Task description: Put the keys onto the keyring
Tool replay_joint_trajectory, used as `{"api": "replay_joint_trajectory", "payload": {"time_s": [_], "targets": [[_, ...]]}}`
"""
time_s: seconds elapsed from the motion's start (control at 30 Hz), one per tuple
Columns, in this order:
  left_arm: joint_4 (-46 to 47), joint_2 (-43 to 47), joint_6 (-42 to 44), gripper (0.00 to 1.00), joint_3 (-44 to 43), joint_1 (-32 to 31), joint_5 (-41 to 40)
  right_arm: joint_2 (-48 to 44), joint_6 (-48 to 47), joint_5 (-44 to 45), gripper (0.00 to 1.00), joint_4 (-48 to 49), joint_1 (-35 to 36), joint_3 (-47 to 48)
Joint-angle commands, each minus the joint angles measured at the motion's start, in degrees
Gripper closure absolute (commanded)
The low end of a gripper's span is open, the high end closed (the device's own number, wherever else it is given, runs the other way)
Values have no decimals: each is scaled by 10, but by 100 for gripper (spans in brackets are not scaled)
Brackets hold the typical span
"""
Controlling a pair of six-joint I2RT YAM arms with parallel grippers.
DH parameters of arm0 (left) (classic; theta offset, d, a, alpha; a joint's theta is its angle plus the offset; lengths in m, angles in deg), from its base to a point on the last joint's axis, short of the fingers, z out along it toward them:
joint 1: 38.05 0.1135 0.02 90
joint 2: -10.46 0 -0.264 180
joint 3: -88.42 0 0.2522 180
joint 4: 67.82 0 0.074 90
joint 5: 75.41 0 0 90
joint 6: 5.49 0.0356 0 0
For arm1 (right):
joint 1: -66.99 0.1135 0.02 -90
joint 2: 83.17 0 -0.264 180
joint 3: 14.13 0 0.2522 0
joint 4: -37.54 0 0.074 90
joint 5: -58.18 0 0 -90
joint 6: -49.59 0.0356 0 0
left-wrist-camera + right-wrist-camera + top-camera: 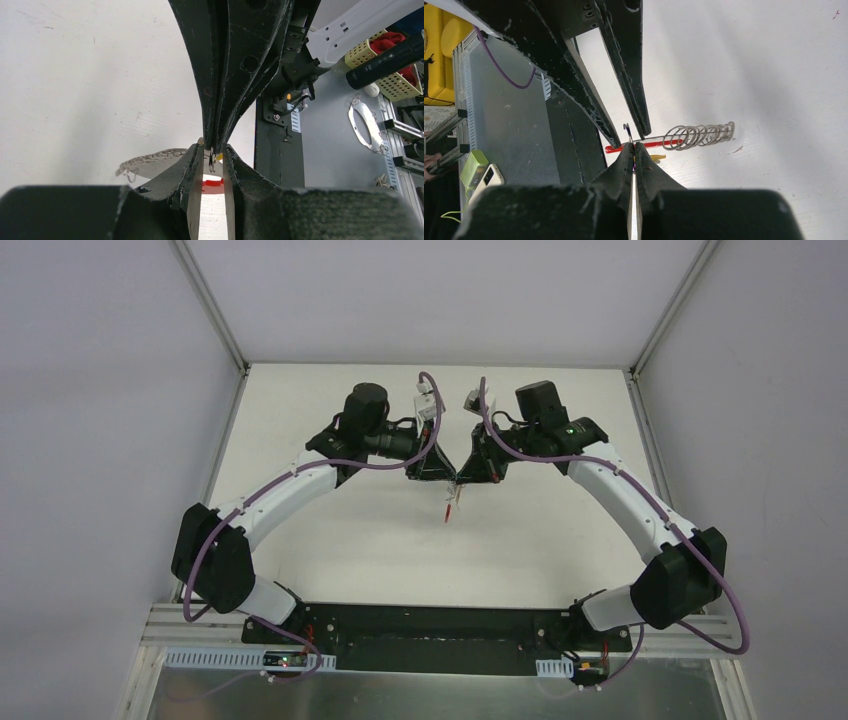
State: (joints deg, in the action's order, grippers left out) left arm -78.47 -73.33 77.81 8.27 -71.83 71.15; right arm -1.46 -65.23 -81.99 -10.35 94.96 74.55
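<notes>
Two tools meet tip to tip over the middle of the counter (380,550), with both arms bowed in from the sides in the top view. My right tool (634,146) is closed tight, its fingers pressed flat together. The red band (661,144) of the keys (696,135) passes behind its tips and shows on both sides of them. From there the band reaches out sideways, and the grey loop heads fan along its far part, overlapping like a coil. A thin wire hook (626,130) stands up just above the right tool's tips. It sits inside the gap of my left tool (213,164), which comes in from the opposite side. The left tool is narrow but not closed: a slim strip of light shows between its fingers (187,170), and the right tool's tips point down into that slot. I cannot tell whether the left pads touch the hook or the band. A small yellow bit (656,157) shows just beside the right tool's tips, under the band. From above, the bunch is only a small red and pale sliver hanging just below the two tools, on the side nearer the arm bases. I cannot tell whether its low end touches the counter.
</notes>
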Motion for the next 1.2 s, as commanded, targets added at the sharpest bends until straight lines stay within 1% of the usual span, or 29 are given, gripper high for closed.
{"api": "replay_joint_trajectory", "payload": {"time_s": [0.0,0.3,0.43,0.5,0.67,0.73,0.77,0.83,0.9,1.0,1.07,1.17], "targets": [[-2,0,6,81,-21,-5,13,-1,-10,-13,100,3,3,24],[-9,2,13,88,-16,-5,18,1,-10,-12,100,5,3,24],[-9,0,12,94,-15,-5,20,0,-8,-10,100,6,3,24],[-9,0,11,100,-15,-5,20,0,-6,-9,100,7,3,25],[-28,2,6,100,-23,-5,5,-3,1,-2,100,15,2,24],[-70,2,17,100,-36,-4,-5,-4,4,-1,100,20,1,22],[-86,3,25,100,-42,-4,-9,-5,5,-2,98,21,-1,20],[-95,10,32,100,-44,-3,-15,-9,7,-5,90,25,-5,15],[-86,23,32,100,-36,-1,-20,-19,12,-12,80,35,-12,5],[-58,39,14,100,-20,2,-24,-36,25,-25,69,59,-26,-11],[-36,45,-8,100,-8,4,-24,-44,28,-34,65,66,-32,-17],[-5,48,-38,100,3,5,-21,-51,29,-41,62,71,-35,-20]]}}
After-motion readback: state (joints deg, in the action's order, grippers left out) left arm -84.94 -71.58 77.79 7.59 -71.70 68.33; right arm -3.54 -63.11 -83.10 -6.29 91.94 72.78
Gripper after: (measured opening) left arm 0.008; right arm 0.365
